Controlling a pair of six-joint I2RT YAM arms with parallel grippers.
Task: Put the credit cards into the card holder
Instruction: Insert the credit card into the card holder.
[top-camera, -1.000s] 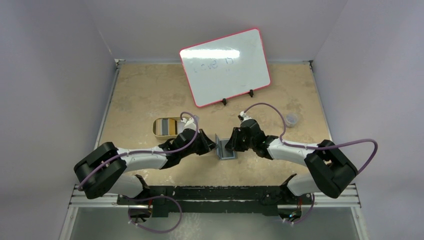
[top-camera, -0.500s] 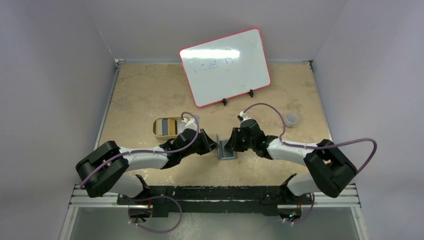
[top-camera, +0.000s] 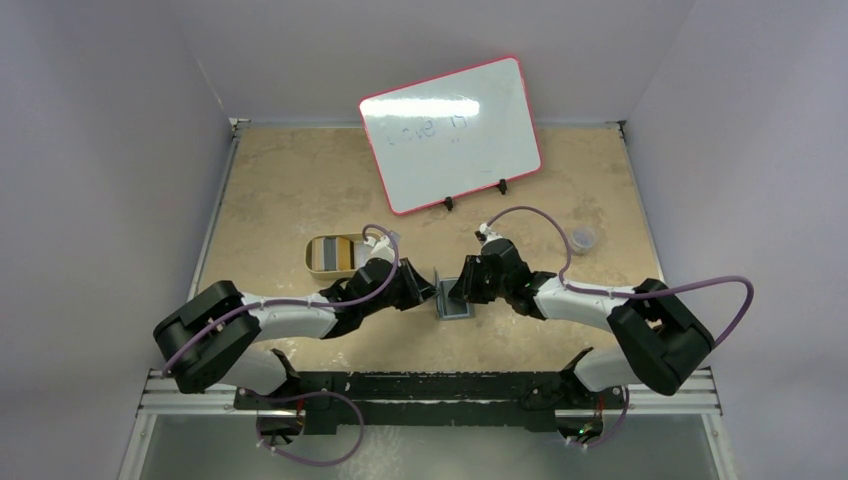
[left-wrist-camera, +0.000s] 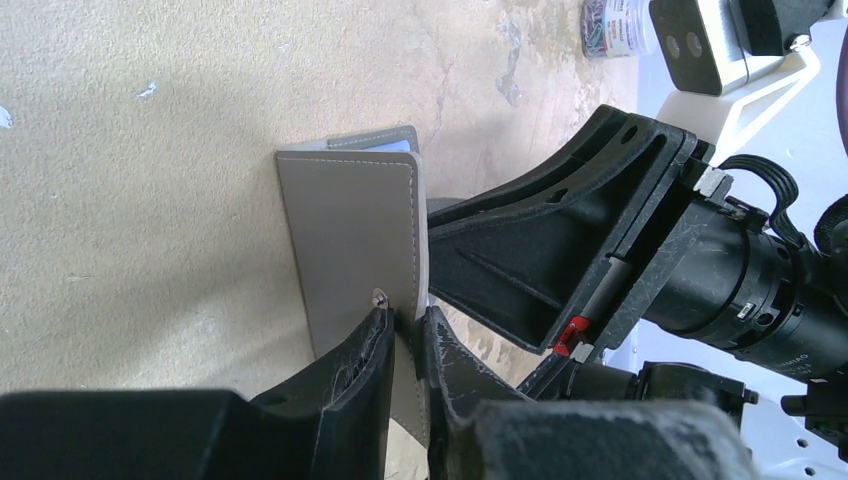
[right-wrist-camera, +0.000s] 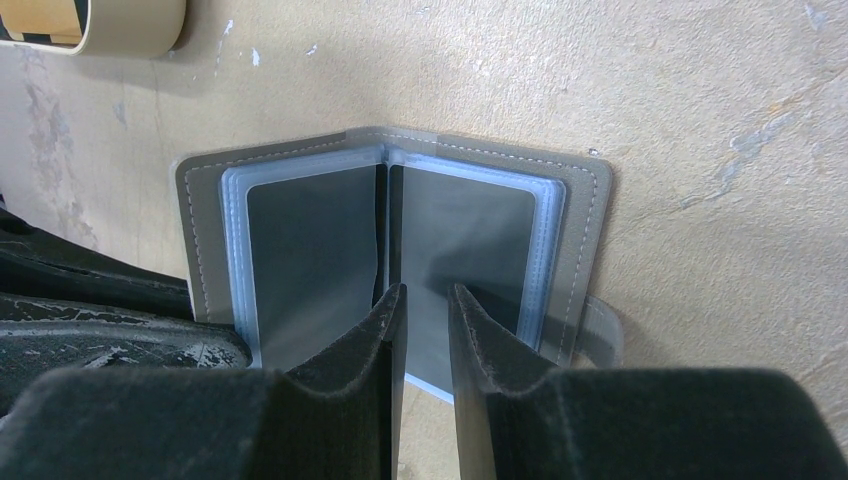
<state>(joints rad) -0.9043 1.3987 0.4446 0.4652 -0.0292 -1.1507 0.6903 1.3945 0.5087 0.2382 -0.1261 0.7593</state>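
The grey card holder (top-camera: 452, 300) stands open on the table between my two grippers. In the right wrist view its two halves (right-wrist-camera: 300, 240) show blue-grey clear pockets with dark rectangles in them and a small tab at the right edge. My left gripper (left-wrist-camera: 405, 320) is slightly open around the edge of the holder's grey outer cover (left-wrist-camera: 350, 230). My right gripper (right-wrist-camera: 425, 295) is at the fold on the inner side, its fingers a narrow gap apart with nothing visibly between them. Flat striped cards lie in the gold tin (top-camera: 333, 254).
A whiteboard with a red rim (top-camera: 450, 133) stands on a stand at the back. A small clear container (top-camera: 583, 238) stands at the right, and shows in the left wrist view (left-wrist-camera: 620, 25). The tin's rim (right-wrist-camera: 130, 35) lies left of the card holder.
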